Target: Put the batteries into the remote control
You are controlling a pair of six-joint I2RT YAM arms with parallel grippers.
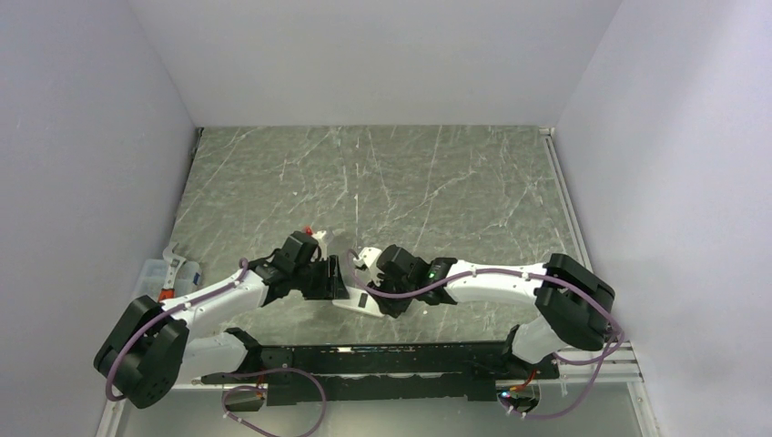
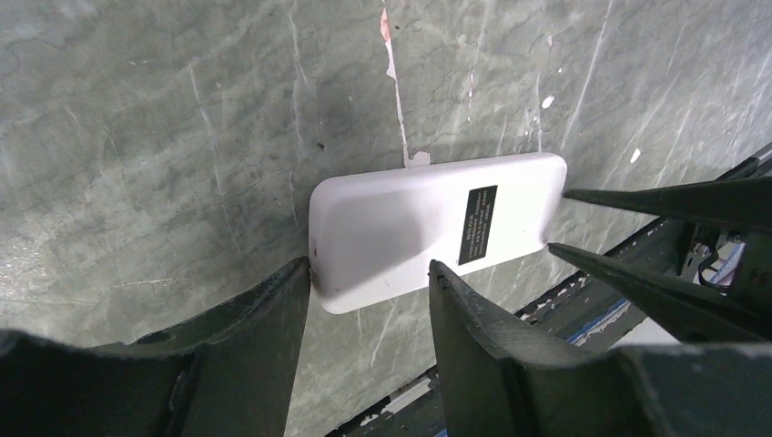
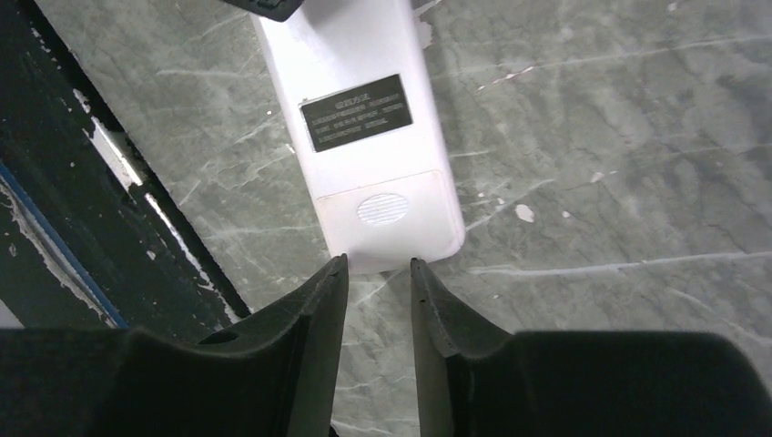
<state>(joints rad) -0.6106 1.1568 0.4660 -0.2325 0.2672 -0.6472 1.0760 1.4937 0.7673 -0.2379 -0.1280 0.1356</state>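
The small flat white plastic remote control (image 1: 357, 306) lay with its back up on the grey marbled bench (image 1: 455, 182), close to the near edge, between the two claws. The left claw (image 2: 369, 269) was released, about half open over one end of the handset. The right claw (image 3: 378, 262) was almost closed, with only a narrow gap, and grasped nothing. Its tips reached the other end, near the ribbed oval patch (image 3: 382, 208), with the black label (image 3: 356, 111) farther along the back.
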